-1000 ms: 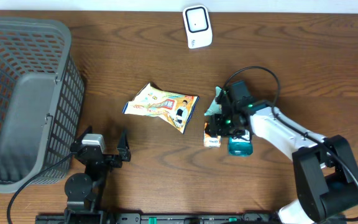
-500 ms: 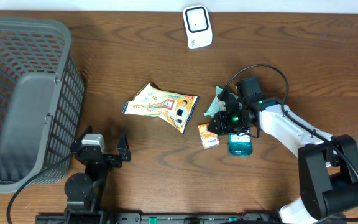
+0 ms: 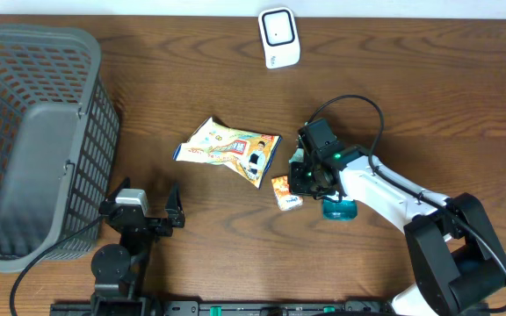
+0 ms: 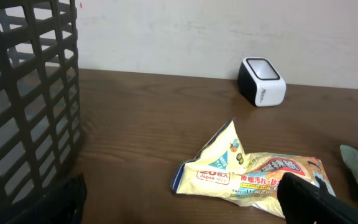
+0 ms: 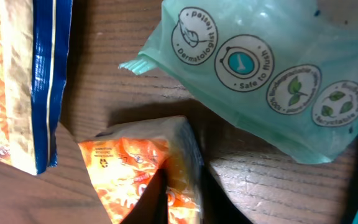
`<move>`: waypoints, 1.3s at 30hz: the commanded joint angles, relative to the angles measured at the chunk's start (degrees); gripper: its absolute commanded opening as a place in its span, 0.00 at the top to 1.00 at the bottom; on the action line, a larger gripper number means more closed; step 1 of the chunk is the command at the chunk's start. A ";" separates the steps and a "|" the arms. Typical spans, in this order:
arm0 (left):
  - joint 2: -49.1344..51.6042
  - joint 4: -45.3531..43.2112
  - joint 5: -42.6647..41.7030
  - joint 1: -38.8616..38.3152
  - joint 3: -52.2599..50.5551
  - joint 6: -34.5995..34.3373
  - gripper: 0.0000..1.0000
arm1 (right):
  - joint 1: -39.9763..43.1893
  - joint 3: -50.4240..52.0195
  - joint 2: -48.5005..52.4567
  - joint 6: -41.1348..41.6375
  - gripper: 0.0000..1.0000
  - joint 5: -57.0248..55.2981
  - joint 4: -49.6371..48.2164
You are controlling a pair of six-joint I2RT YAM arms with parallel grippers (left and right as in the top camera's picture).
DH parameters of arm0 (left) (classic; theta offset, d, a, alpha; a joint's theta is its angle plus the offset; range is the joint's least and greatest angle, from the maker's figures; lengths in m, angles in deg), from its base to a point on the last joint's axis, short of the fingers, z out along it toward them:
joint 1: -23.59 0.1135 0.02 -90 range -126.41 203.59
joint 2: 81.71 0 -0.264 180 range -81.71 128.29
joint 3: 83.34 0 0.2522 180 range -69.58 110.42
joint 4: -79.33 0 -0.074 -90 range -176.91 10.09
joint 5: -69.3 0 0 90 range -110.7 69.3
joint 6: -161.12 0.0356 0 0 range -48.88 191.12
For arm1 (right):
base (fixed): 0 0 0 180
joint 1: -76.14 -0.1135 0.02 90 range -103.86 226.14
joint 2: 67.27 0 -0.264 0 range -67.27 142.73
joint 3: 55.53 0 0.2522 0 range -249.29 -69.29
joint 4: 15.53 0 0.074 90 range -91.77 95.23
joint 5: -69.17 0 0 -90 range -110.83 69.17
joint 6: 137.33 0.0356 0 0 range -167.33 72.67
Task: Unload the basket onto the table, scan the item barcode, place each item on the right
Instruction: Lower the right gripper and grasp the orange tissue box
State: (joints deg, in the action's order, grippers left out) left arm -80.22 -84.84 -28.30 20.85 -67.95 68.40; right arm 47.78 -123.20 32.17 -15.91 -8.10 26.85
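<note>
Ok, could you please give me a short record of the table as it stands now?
scanner: white box-shaped barcode scanner, far side
basket: grey plastic mesh basket, left
items: yellow foil snack bag; small orange packet; pale green pouch
left end effector: open, empty
right end effector: at the orange packet, grip unclear

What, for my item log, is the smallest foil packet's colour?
The smallest foil packet is orange; clearest in the right wrist view.

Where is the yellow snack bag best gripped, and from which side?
The yellow snack bag lies mostly flat; only its crumpled corner nearest the basket stands up. Pinch that peak, coming down from above.
</note>
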 commanded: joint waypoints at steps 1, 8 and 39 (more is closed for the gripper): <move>-0.13 1.11 -0.55 -0.20 -1.40 0.79 0.02 | -0.31 -0.28 0.33 0.61 0.99 -0.70 -0.04; -0.13 1.09 -0.55 -0.20 -1.40 0.79 0.02 | 1.66 -0.28 0.33 -5.79 0.99 9.86 -0.09; -0.13 1.11 -0.55 -0.20 -1.40 0.79 0.03 | -0.37 -0.04 11.47 -6.47 0.90 11.67 -2.21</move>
State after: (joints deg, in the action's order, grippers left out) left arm -80.22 -84.84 -28.28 20.85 -67.95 68.40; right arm 46.97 -125.54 38.34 -21.88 4.40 23.59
